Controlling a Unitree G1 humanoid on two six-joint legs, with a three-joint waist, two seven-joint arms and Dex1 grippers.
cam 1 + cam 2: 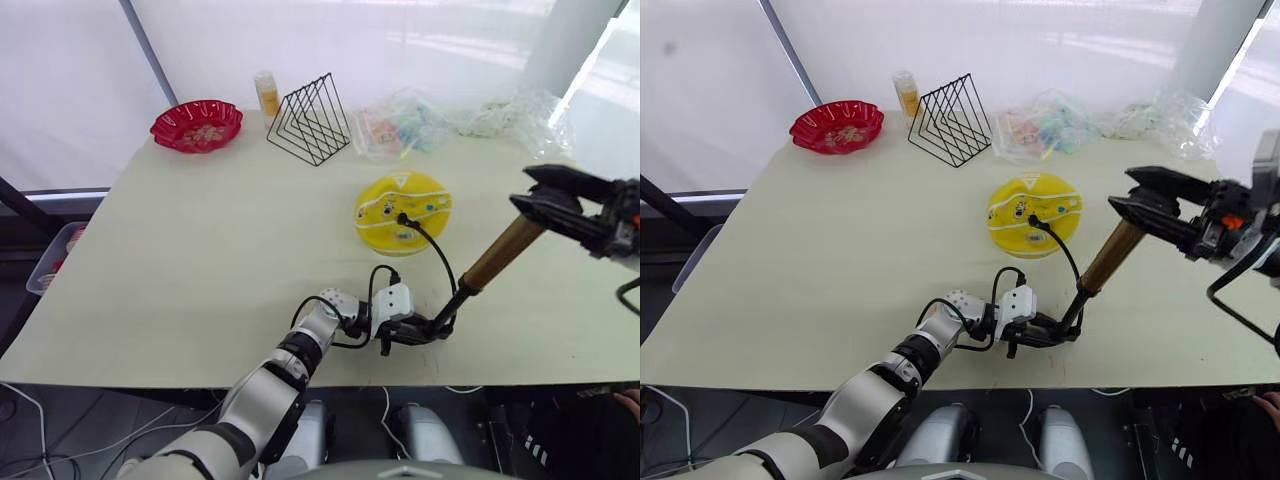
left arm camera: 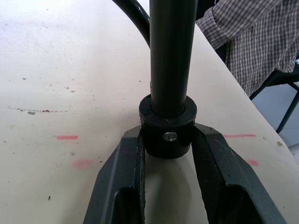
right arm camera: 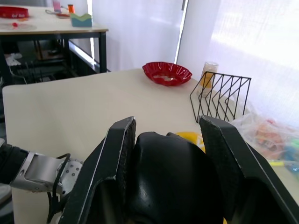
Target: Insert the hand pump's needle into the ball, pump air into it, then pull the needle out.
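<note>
Nearest, left gripper [image 1: 432, 327] clamps the base of one hand pump [image 1: 497, 256]; right gripper [image 1: 532, 197] grips its handle. One hose reaches one flat ball [image 1: 402, 211]; one red bowl [image 1: 197, 125] stands far

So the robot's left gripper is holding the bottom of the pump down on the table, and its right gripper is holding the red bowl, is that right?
Not quite. The left gripper does clamp the hand pump's bottom end on the table, but the right gripper holds the pump's black handle, as the right wrist view shows. The red bowl sits untouched at the far corner.
</note>
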